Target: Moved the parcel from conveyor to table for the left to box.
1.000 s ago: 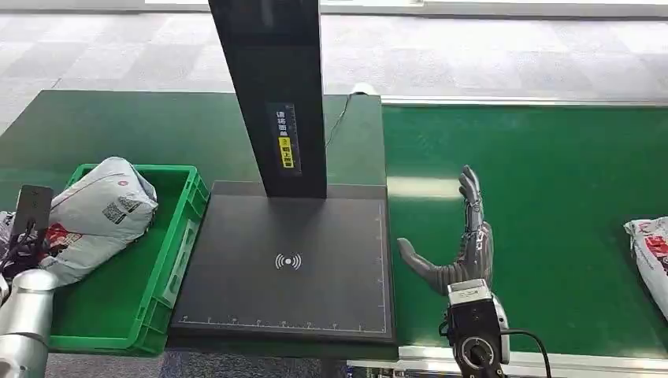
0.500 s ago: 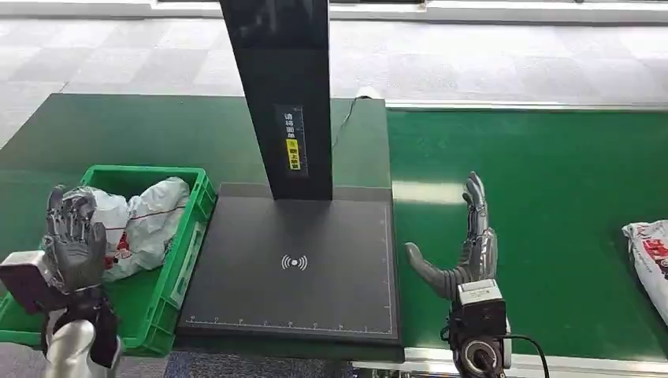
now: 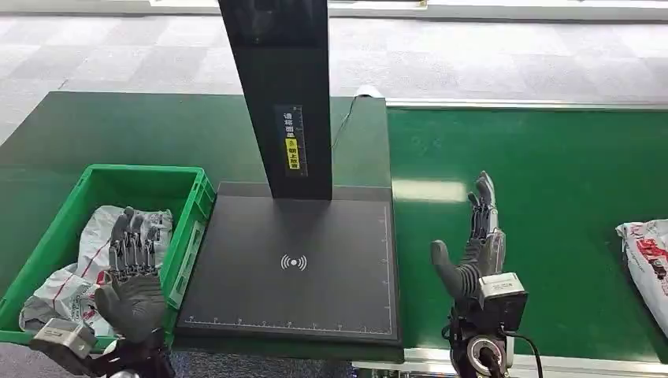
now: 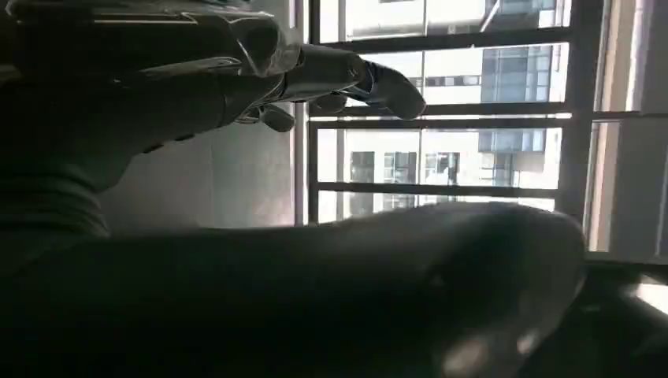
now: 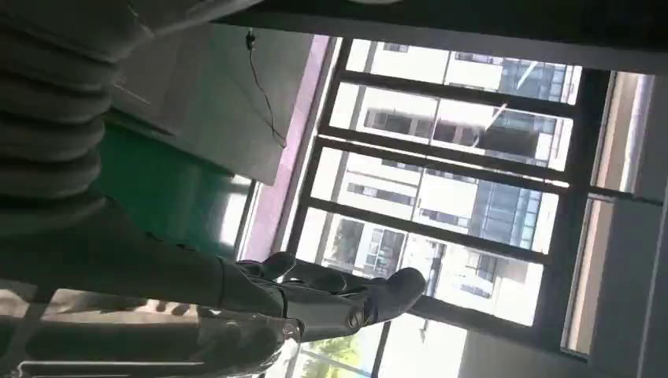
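Well off to the side of the empty, spread right hand, the parcel looks a soft, light, probably slippery bag, best gripped across its bulging middle.

A wireless-signal symbol is showing on the black pad; the label on the post at its 12 o'clock is too small to read.

black scan pad centre | black post at 12 | grey tile floor beyond | windows in wrist views
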### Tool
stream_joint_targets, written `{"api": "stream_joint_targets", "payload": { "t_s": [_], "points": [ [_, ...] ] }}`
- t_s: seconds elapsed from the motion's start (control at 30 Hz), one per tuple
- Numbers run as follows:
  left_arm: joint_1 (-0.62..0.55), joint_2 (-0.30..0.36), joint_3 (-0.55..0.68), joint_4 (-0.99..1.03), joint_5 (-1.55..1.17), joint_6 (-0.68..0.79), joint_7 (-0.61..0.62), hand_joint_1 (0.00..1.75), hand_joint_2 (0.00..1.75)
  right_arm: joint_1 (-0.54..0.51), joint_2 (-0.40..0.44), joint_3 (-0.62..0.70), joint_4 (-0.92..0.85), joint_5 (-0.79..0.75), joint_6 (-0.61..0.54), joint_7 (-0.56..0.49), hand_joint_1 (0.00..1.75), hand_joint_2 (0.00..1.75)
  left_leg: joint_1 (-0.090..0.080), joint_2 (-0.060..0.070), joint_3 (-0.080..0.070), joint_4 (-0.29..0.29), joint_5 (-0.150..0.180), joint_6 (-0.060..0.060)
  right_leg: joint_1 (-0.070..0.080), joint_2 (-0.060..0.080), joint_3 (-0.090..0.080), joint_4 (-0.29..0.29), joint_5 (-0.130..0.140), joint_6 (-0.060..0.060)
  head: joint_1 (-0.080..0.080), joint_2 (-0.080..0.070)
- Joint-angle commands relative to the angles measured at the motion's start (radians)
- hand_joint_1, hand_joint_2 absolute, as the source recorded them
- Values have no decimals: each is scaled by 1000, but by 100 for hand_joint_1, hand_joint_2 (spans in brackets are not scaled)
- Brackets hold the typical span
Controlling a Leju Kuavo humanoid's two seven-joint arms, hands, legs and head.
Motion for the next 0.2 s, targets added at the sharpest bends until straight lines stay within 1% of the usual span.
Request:
{"api": "stream_joint_targets", "payload": {
  "t_s": [0.03,0.07,0.1,0.13,0.17,0.2],
  "points": [
    [-54,8,-123,-28,-114,88,-45,0,0,-41,-6,-3,9,45,41,7,0,175,1,-2,-4,1,1,0,2,-1,-3,-1,1,-1,0,0],
    [-63,39,-175,-23,-72,-36,-8,0,0,-52,-14,9,22,54,61,22,0,175,1,-2,-3,1,1,0,1,-1,-2,0,1,-1,0,0],
    [-67,36,-190,-13,-28,-96,23,0,0,-58,-16,12,28,62,68,28,0,175,2,-2,-5,2,1,-1,2,-1,-4,0,2,-2,0,0],
    [-77,21,-207,20,-20,-140,40,0,0,-68,-8,11,41,66,71,28,0,175,1,-2,-3,1,1,0,1,-1,-2,0,1,-1,0,0],
    [-84,17,-218,45,-16,-160,41,0,0,-71,-9,17,47,72,79,34,0,0,2,-2,-4,1,2,-1,2,-1,-3,-1,2,-2,0,0],
    [-95,10,-220,79,7,-187,55,0,0,-70,-12,23,53,83,87,46,0,0,1,-2,-3,0,2,0,1,0,-2,-1,2,-1,0,0]
  ]
}}
